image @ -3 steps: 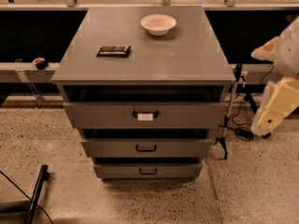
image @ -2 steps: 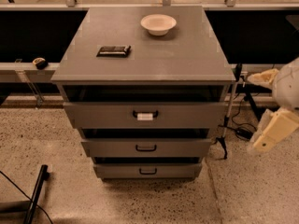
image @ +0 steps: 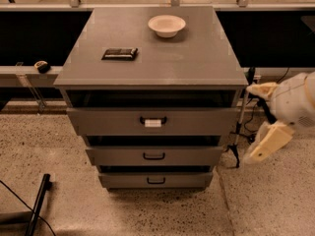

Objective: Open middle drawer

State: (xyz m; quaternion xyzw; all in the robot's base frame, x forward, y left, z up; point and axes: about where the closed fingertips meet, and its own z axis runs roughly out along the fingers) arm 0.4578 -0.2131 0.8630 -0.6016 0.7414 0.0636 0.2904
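The grey cabinet (image: 147,68) has three drawers. The middle drawer (image: 197,156) is a wide grey front with a bare black loop handle (image: 154,156) at its centre, and a dark gap shows above it. The top drawer (image: 98,122) has a white tag on its handle (image: 153,122). The bottom drawer (image: 123,180) is narrower. My gripper (image: 258,118) is to the right of the cabinet, level with the top and middle drawers. Its cream fingers (image: 266,142) are spread apart and hold nothing. It does not touch the cabinet.
A white bowl (image: 167,25) and a flat black object (image: 119,53) lie on the cabinet top. A thin stand and cables (image: 239,127) are between the cabinet's right side and my gripper. A black bar (image: 37,203) lies on the speckled floor at the lower left.
My gripper has moved down and to the left, nearer the cabinet's right side. The drawers and the things on top have not moved.
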